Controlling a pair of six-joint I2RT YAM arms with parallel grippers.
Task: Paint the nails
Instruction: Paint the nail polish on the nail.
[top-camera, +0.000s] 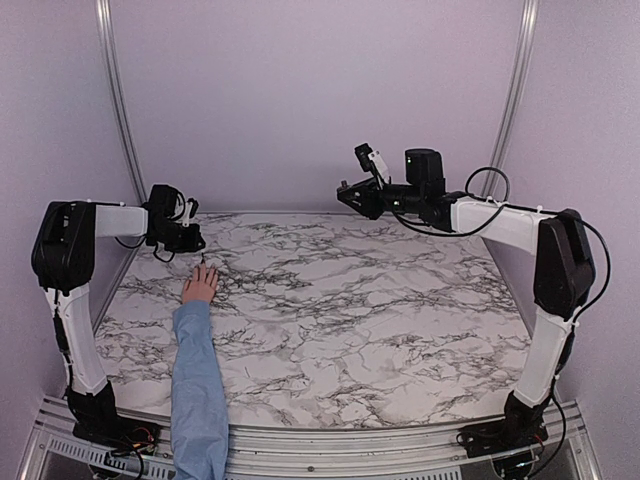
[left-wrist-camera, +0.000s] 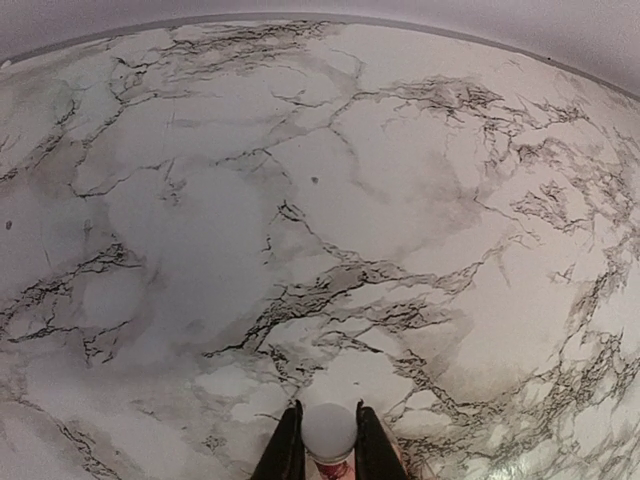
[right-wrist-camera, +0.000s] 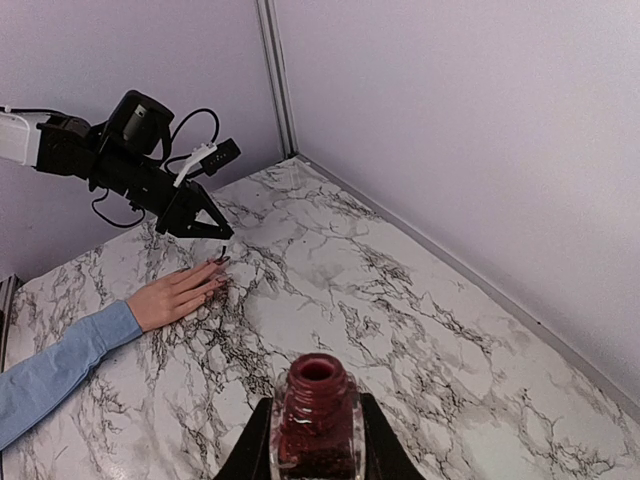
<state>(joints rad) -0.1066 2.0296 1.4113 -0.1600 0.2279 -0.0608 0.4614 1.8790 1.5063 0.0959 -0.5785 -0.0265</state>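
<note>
A light-skinned hand in a light blue sleeve lies flat on the marble table, fingers pointing away. Its nails look dark red at the fingertips. My left gripper is shut on a round white brush cap. It hovers just above the fingertips, and the thin dark brush points down at them. My right gripper is raised over the far middle of the table, shut on an open bottle of red nail polish. In the top view the bottle's neck shows above the right gripper's fingertips.
The marble tabletop is boxed in by lilac walls at the back and on both sides. The sleeved forearm runs from the near edge up the left side, close to the left arm's base.
</note>
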